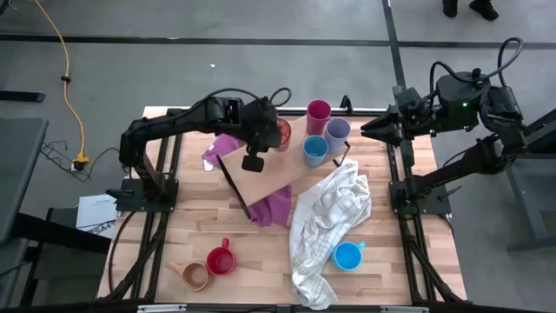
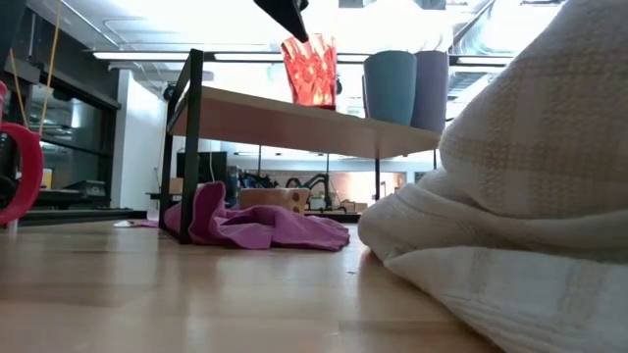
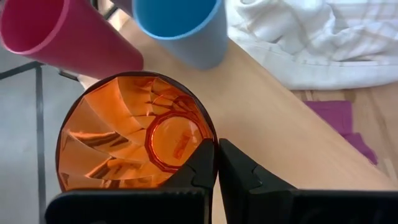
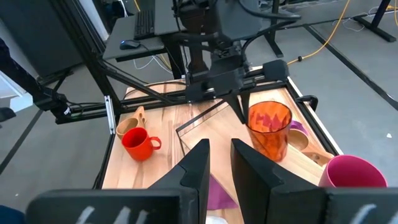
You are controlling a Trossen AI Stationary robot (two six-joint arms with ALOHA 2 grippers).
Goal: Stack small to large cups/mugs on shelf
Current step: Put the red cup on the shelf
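Starting nearest the table's front edge, high view: tan mug (image 1: 194,276), red mug (image 1: 221,260) and a blue mug (image 1: 348,256) sit on the table (image 1: 261,261), off the shelf. White towel (image 1: 330,217) lies between the red and blue mugs, one end beside the board.

Low view only: towel fills the right foreground, purple cloth (image 2: 250,227) is bunched under the shelf (image 2: 294,123), and the black frame legs show. It cuts off the arm, showing just a dark tip above the red faceted cup (image 2: 310,71).

Shelf top, high view: blue cup (image 1: 315,149), lavender cup (image 1: 337,132), magenta cup (image 1: 318,113) clustered together; the red faceted cup stands just beside them.

Left gripper (image 3: 216,163): fingers pressed together at the faceted cup's rim, right at its edge. Can't tell whether the rim is pinched between them.

Right gripper (image 4: 217,158) waits off the table's far right corner, jaws apart, nothing between them. Its wrist view alone shows another tan mug (image 4: 297,140) behind the faceted cup.
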